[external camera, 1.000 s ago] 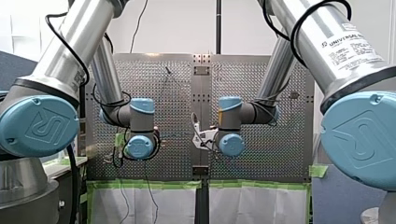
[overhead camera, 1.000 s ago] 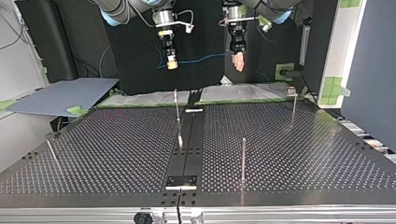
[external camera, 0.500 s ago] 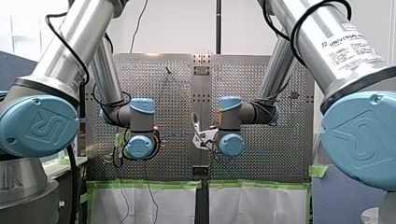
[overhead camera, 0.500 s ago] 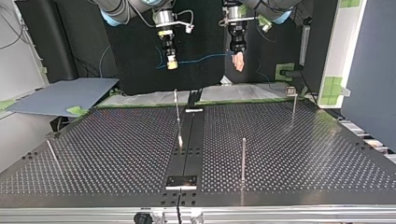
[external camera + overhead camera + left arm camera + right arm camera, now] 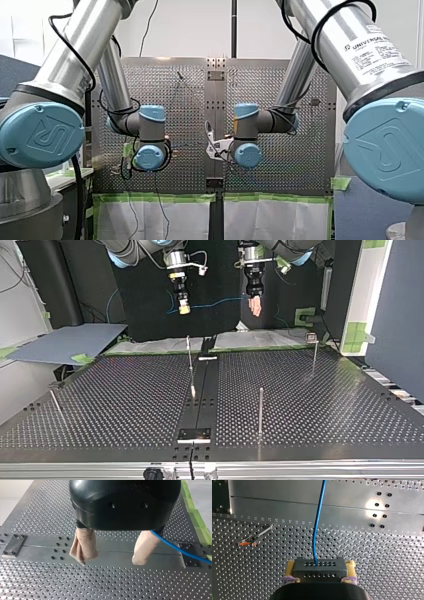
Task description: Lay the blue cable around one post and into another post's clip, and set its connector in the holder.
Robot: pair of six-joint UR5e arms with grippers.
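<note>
In the right wrist view my right gripper (image 5: 319, 567), with yellow pads, is shut on a dark connector block (image 5: 319, 566). The blue cable (image 5: 318, 525) leaves the block and runs ahead over the perforated table. The top view shows that cable (image 5: 215, 303) stretched in the air between my right gripper (image 5: 184, 309) and my left gripper (image 5: 256, 307), both high above the table's far edge. My left gripper (image 5: 110, 560) stands open with beige pads wide apart. The cable (image 5: 180, 550) passes beside one pad, with nothing between the fingers.
Thin metal posts stand on the table: one near the middle (image 5: 189, 357), one nearer the front (image 5: 260, 410), one with a small head at the right (image 5: 313, 355), and a leaning one at the left (image 5: 56, 402). A small plate (image 5: 195, 434) sits on the centre strip.
</note>
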